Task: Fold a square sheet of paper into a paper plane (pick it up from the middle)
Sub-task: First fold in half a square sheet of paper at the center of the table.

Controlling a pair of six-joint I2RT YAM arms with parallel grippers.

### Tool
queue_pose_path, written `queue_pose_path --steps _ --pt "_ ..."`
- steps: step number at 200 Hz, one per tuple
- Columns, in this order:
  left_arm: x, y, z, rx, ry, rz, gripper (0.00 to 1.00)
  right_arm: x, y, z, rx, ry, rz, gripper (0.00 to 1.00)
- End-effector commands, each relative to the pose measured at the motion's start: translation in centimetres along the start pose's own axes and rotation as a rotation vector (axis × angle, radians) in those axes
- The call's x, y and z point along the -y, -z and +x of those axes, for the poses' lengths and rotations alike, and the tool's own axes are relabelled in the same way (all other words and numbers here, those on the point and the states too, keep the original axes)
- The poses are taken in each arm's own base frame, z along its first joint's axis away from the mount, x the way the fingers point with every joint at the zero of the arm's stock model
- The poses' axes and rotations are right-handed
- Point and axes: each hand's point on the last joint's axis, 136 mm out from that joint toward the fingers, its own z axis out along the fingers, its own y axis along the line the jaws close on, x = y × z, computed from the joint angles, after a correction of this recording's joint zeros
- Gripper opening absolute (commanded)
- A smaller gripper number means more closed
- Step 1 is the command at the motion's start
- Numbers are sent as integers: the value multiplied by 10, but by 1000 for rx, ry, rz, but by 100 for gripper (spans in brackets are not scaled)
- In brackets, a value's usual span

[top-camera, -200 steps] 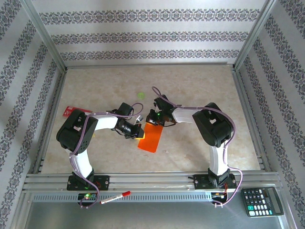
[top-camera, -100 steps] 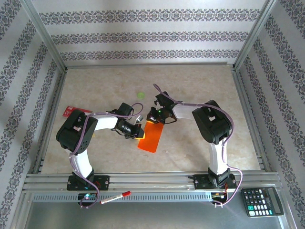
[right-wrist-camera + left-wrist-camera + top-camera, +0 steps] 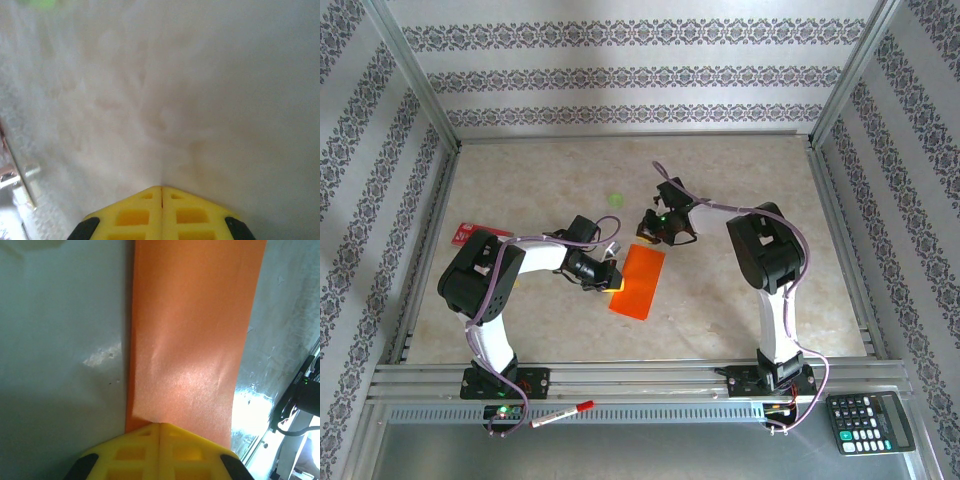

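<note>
Right claw (image 3: 161, 189) now off paper (image 3: 638, 282), over mottled tabletop (image 3: 740, 190)

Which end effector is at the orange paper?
The left end effector, shut, tips at the edge of the orange sheet; the right end effector, also shut, is over the table.

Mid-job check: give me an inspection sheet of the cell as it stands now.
Surface: beige marbled table, no spills seen.
Job's things: orange paper lies flat, folded to a narrow rectangle; no plane shape yet.
Clutter: red card at the left edge; green spot; red-capped pen on the front rail; calculator near right.
Grippers: left gripper shut, tips at the paper's edge; right gripper shut, over bare table.
Cables: purple cables run along both arms, off the paper.
Surroundings: patterned walls, metal frame.
</note>
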Motion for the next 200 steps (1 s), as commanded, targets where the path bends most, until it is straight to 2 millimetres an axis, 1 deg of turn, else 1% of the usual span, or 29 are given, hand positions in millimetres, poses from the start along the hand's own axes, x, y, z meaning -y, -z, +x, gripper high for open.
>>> queue_pose_path --steps 1,12,27,51,69,86,124,140,173,184,200 --pt "-66 -14 64 -176 171 -267 0 4 25 -33 131 56 35 1" --pt "-64 -15 63 -175 170 -262 0 -4 33 -25 134 74 7 1" --pt "-62 -14 60 -169 169 -258 0 -12 39 -8 120 88 -26 1" --pt "-61 -15 58 -164 167 -254 0 -22 36 23 77 92 -71 2" --pt "-59 -15 57 -164 164 -253 0 -29 32 42 53 98 -94 2" --pt "-59 -15 56 -164 162 -253 0 -34 26 55 33 108 -102 2" --pt "-59 -15 55 -167 157 -256 0 -39 3 71 -27 93 -137 2" --pt "-59 -15 55 -163 160 -256 0 -42 -2 76 -42 95 -145 2" --pt "-59 -15 54 -161 160 -256 0 -36 -12 88 -71 84 -124 2" --pt "-59 -16 55 -164 159 -257 0 -36 -16 90 -78 85 -121 2" --pt "-60 -15 57 -166 159 -260 0 -29 -21 89 -86 80 -92 2"
